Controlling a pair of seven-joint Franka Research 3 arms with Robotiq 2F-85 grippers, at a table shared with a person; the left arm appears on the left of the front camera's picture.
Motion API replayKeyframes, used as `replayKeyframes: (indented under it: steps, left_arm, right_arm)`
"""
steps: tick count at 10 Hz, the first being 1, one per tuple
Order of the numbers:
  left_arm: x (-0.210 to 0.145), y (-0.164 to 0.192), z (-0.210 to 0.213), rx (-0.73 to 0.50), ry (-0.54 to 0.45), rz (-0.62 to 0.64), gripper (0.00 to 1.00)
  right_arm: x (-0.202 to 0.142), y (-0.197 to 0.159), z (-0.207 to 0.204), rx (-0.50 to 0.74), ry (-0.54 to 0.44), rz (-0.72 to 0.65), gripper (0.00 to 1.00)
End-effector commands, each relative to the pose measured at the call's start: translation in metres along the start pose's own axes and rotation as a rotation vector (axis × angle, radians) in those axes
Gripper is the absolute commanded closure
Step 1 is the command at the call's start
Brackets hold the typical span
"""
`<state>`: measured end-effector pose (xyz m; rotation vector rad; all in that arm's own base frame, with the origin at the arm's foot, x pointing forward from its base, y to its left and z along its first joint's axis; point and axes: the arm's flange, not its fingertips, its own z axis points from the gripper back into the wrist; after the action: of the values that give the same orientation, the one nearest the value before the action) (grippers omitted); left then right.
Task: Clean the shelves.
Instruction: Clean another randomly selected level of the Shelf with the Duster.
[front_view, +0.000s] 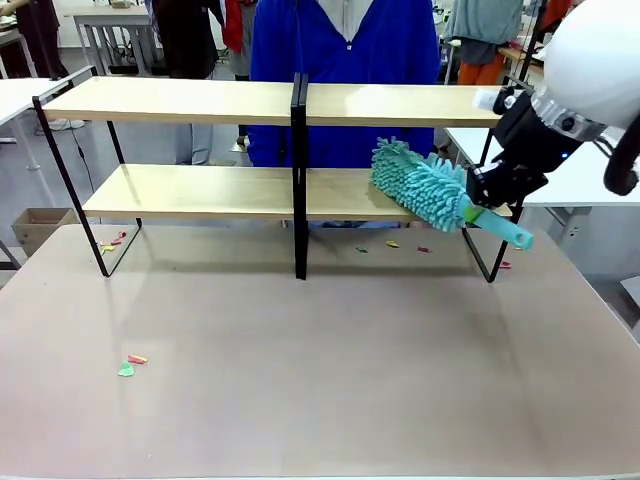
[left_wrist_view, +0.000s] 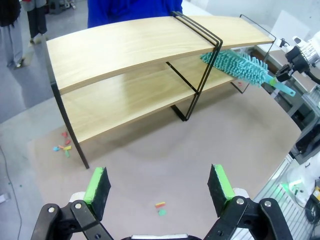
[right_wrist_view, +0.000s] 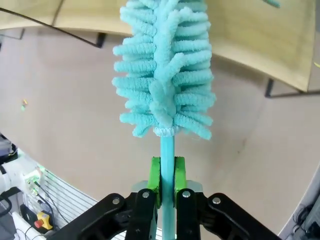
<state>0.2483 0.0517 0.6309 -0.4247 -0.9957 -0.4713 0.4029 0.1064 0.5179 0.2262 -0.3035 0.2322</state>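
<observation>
Clamping the duster (front_view: 425, 187) tight by its handle in our right fingers (right_wrist_view: 155, 176), left fingers (left_wrist_view: 98, 186) hanging open and empty, we are wiping the lower right board of the shelves (front_view: 200, 192) on the tabletop (front_view: 320, 380), and probably light, flat strokes are serving best.

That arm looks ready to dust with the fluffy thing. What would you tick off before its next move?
1. Grip: right gripper shut on the thin handle of the fluffy teal chenille duster: ok.
2. Duster head at the lower light wood board of the black-framed two-tier shelves, right of the central black post: ok.
3. Head touching that board: cannot tell.
4. Sweep leftwards: the post likely stands in the way: not ok.
5. Left gripper open over the grey-brown tabletop, apart from the shelves: ok.
6. Person in blue close behind the shelves; hands: cannot tell.
</observation>
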Motion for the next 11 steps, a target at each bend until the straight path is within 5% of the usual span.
replayKeyframes:
  steps: [1, 6, 9, 11]
  left_arm:
    - [0.0, 0.0, -0.001, -0.003, 0.0, 0.003, 0.0]
    - [0.0, 0.0, -0.001, -0.003, 0.0, 0.003, 0.0]
    - [0.0, 0.0, -0.001, -0.003, 0.0, 0.003, 0.0]
    - [0.0, 0.0, -0.001, -0.003, 0.0, 0.003, 0.0]
  right_arm:
    - [-0.011, 0.002, 0.008, -0.034, 0.059, -0.038, 0.88]
    - [-0.034, -0.004, 0.02, -0.252, 0.056, -0.262, 0.88]
    - [-0.045, -0.01, 0.019, -0.491, 0.045, -0.4, 0.88]
    - [-0.044, -0.004, 0.02, -0.37, -0.071, -0.282, 0.88]
